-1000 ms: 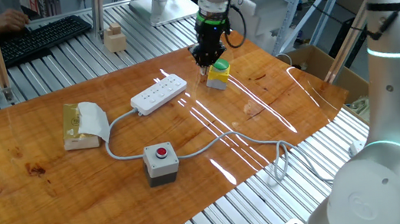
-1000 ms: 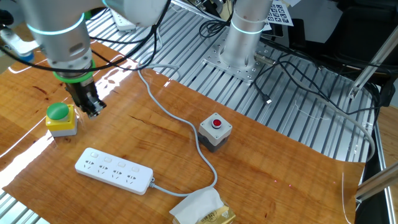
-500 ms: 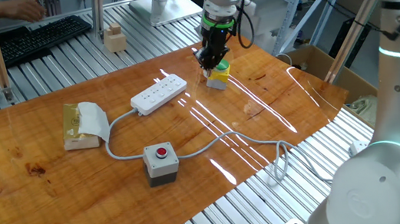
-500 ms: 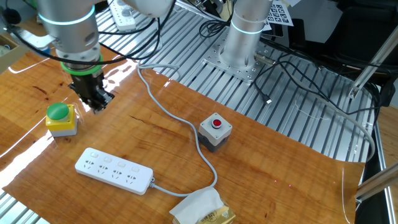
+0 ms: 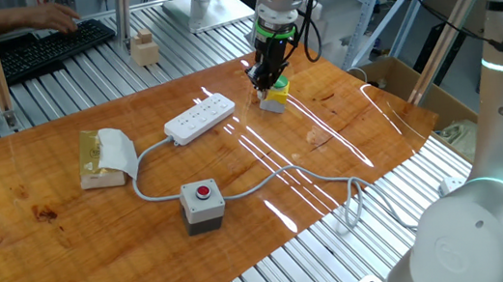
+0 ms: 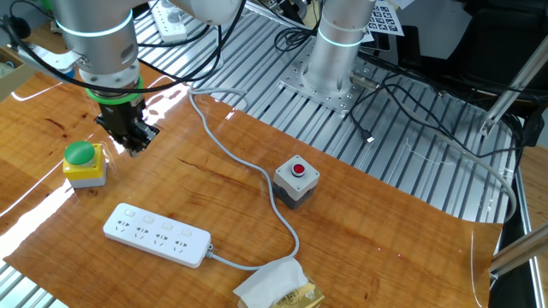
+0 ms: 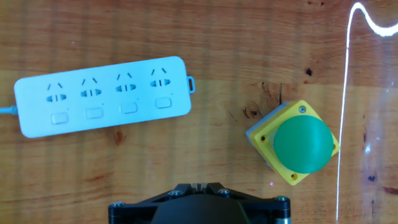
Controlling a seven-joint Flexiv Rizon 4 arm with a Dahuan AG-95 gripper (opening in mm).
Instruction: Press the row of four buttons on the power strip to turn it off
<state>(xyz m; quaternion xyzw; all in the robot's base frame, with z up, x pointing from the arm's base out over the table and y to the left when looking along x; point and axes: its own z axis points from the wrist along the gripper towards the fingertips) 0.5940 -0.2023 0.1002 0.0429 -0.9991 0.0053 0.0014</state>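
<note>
Now, no readable writing anywhere. The black two-finger gripper (image 6: 137,144) hangs clenched and empty in the upper left of the other fixed view, above the glossy wooden tabletop (image 6: 377,222). The long flat white plastic power strip (image 7: 102,94) lies in the hand view's upper left, its row of four small square buttons (image 7: 111,110) untouched, well apart from the fingers. A green-domed yellow box button (image 7: 295,143) sits right.

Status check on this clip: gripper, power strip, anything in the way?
Gripper shut, empty, above table. Long white plastic power strip untouched. Green-capped yellow button box beside it, not blocking.
</note>
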